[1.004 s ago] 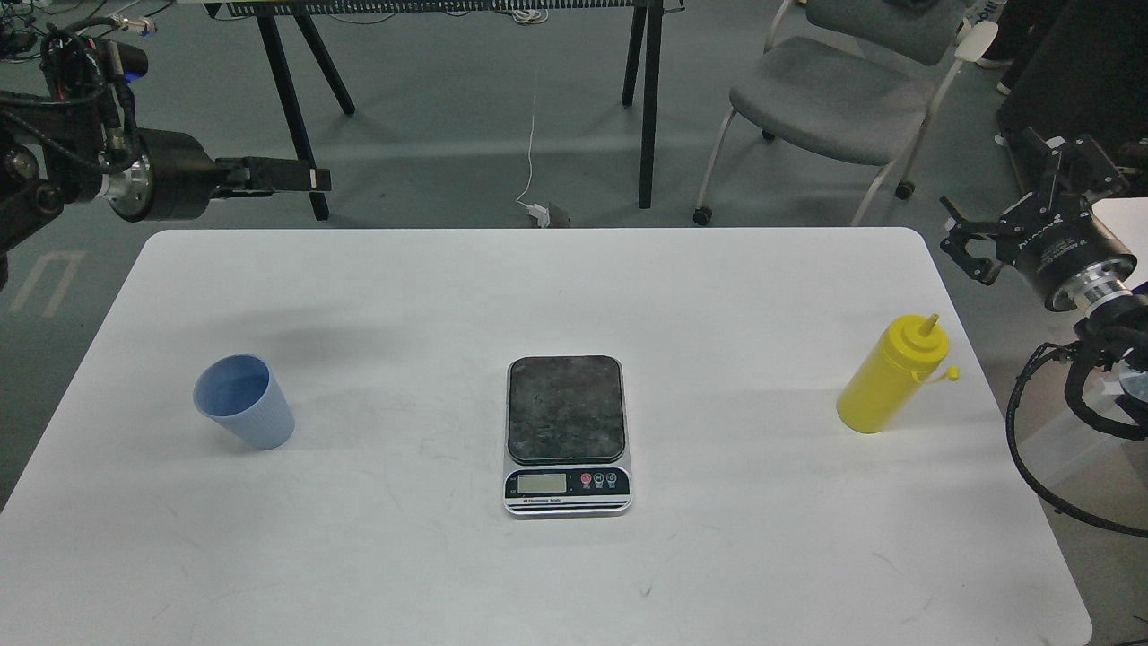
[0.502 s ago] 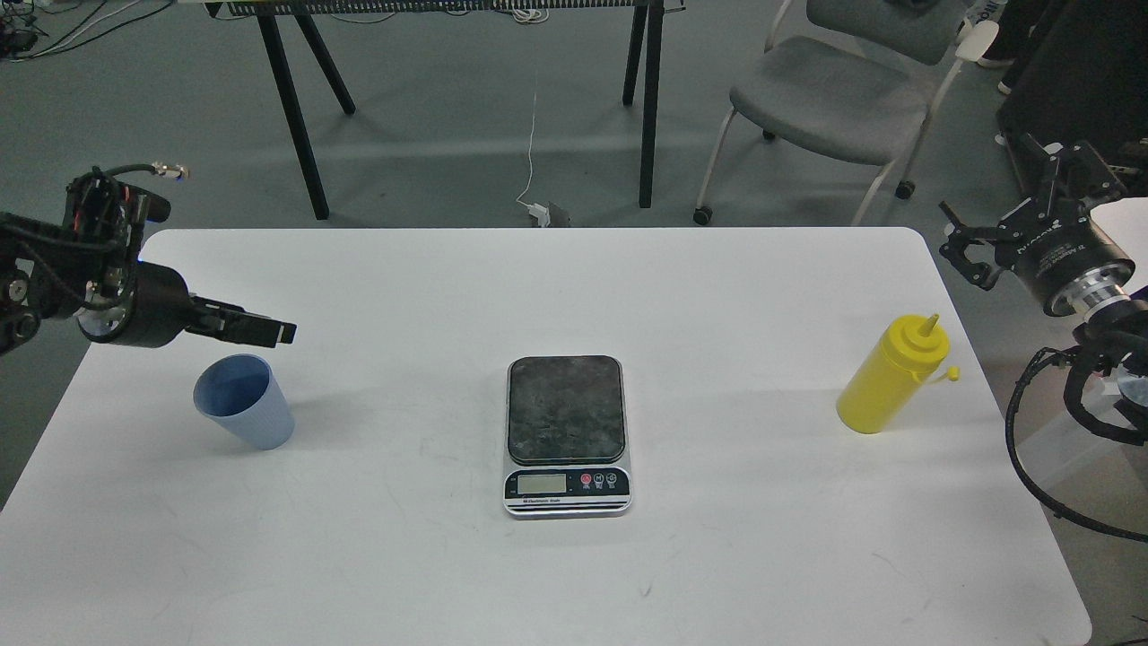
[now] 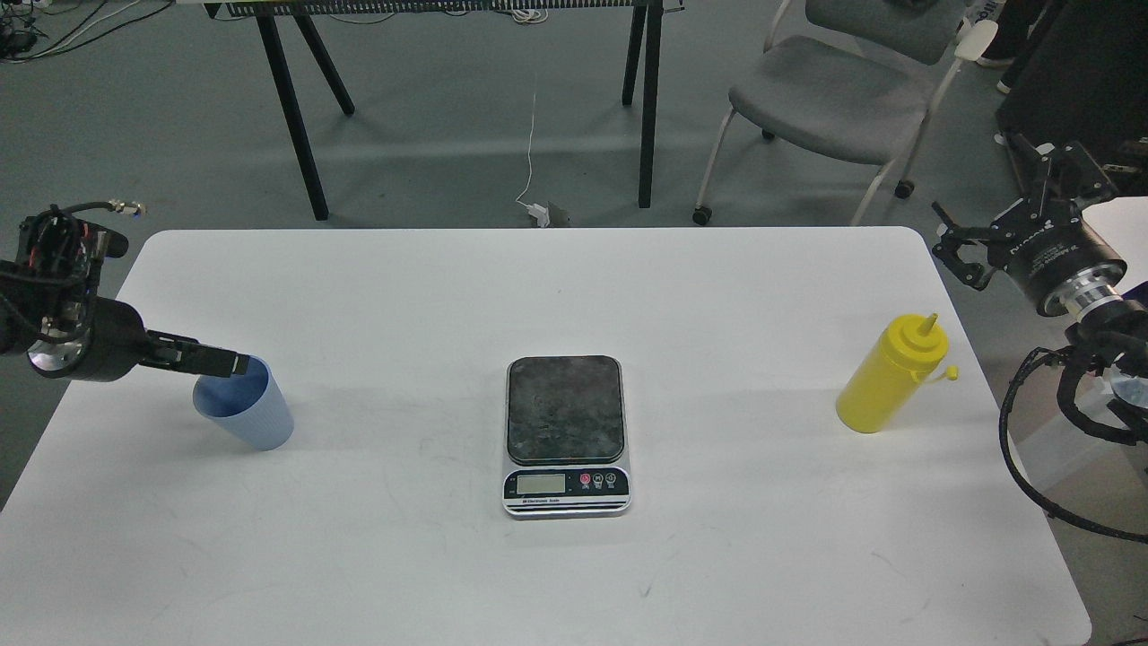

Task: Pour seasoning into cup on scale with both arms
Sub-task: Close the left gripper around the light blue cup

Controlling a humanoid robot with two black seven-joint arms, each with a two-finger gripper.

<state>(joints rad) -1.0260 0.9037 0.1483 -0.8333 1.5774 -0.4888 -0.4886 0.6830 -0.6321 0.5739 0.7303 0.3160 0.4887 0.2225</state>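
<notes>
While the left gripper [image 3: 235, 363] reaches steeply down over the rim of the light-blue cup [image 3: 245, 401], finger spacing impossible to tell, the yellow seasoning bottle [image 3: 891, 374] stands just below the spread-fingered right gripper [image 3: 961, 254], well apart from the scale [image 3: 565, 435].

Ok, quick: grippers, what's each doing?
Left gripper: at the cup rim, open or closed cannot be told.
Right gripper: open, empty.

Left tool [image 3: 235, 363] reaches right; right tool [image 3: 958, 254] hangs raised, fingers spread
</notes>
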